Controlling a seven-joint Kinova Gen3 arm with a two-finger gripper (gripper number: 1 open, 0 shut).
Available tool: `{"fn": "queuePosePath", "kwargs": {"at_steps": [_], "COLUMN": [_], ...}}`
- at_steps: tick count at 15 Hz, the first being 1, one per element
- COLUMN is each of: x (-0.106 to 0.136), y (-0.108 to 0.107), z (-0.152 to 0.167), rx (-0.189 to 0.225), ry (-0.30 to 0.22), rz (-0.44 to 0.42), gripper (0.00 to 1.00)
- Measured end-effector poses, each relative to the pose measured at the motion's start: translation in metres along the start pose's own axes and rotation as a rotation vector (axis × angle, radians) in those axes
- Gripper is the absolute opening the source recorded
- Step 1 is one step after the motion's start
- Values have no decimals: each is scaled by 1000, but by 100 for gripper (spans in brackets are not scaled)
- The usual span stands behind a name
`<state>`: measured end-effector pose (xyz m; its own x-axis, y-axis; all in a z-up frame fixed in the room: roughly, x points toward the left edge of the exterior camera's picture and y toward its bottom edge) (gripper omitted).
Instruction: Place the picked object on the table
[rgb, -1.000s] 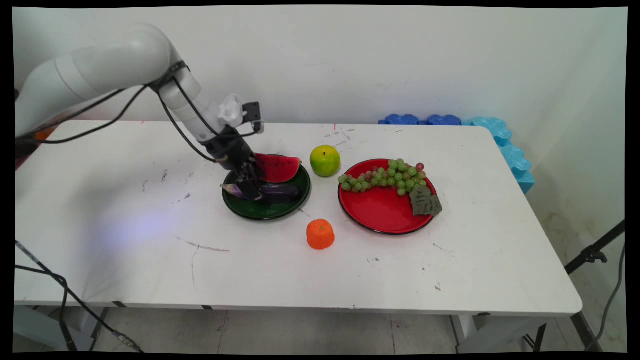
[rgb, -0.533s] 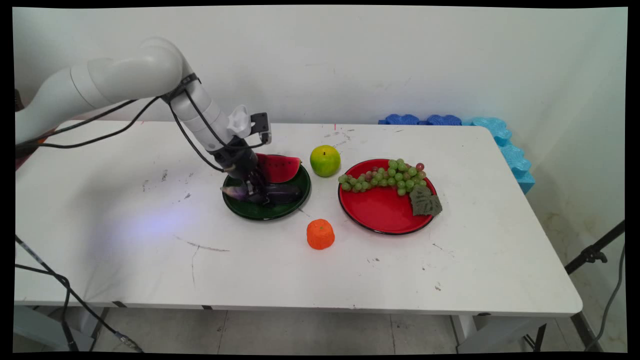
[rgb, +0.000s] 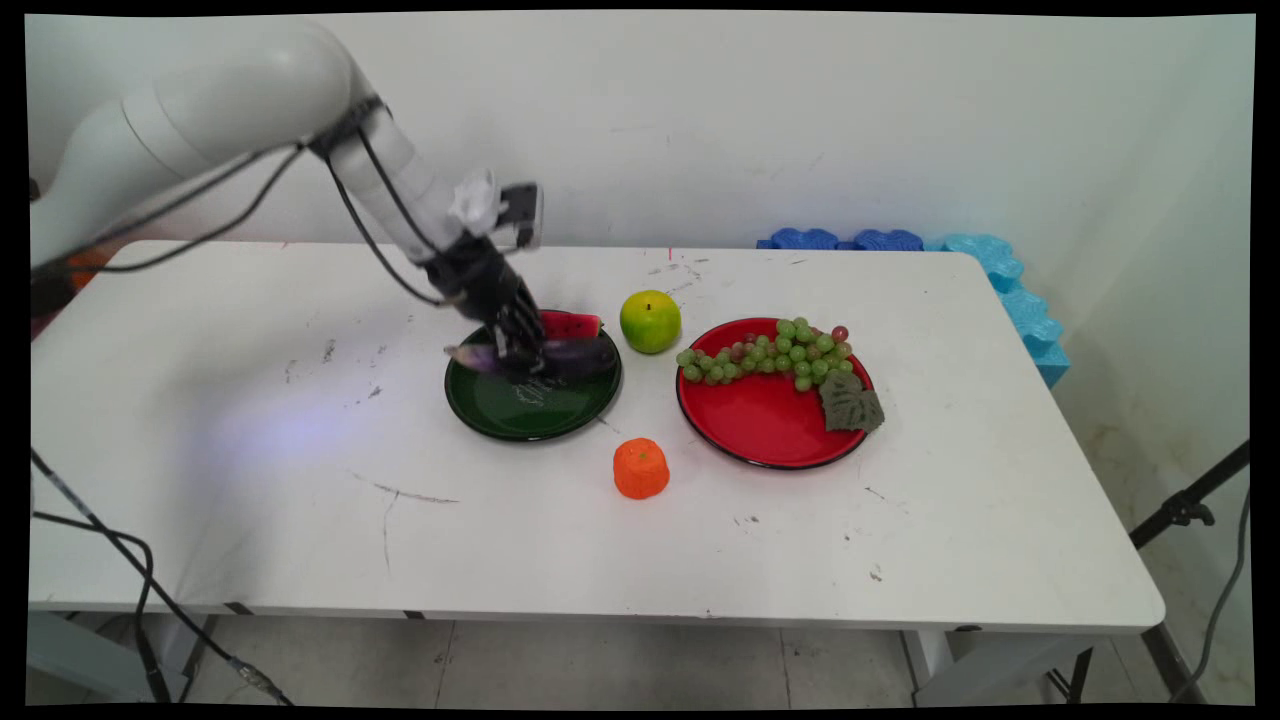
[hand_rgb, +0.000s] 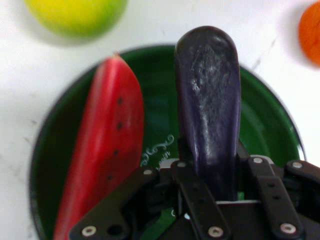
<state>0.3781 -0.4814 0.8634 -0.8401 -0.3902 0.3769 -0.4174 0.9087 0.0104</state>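
The dark purple, glossy plastic eggplant (rgb: 570, 356) is pinched around its middle between the fingers of the black two-finger gripper (rgb: 524, 362) and hangs above the round dark green plate (rgb: 520, 412), over the plate's twelve-o'clock half; the bare green plate centre below it shows the eggplant is clear of the dish, though how high it rides is hard to judge from the main view. In the hand view the eggplant (hand_rgb: 210, 105) runs straight out from between the closed-in fingers of the gripper (hand_rgb: 212, 190), with the red watermelon wedge with black seeds (hand_rgb: 102, 150) lying on the plate (hand_rgb: 270, 125) just beside it. So the grasp looks done and the lift only just begun; no setting-down has been made. At three o'clock of the green plate sit the yellow-green apple (rgb: 650, 321) and the round red plate (rgb: 760, 420) bearing a bunch of green grapes (rgb: 775, 353), and at about five o'clock the small orange fruit (rgb: 640, 468), all on the white table (rgb: 250, 480).
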Motion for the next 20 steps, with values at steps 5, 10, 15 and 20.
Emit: {"fn": "queuePosePath", "kwargs": {"at_steps": [5,10,15,20], "x": [40,81,104,110], "y": [6,35,59,90], "z": [-76,-119,-120,-81], "rx": [3,-39,-61,-71], "ry": [75,147,195,217], "rz": [-80,-190,-257,-290], "gripper": [0,0,0,0]}}
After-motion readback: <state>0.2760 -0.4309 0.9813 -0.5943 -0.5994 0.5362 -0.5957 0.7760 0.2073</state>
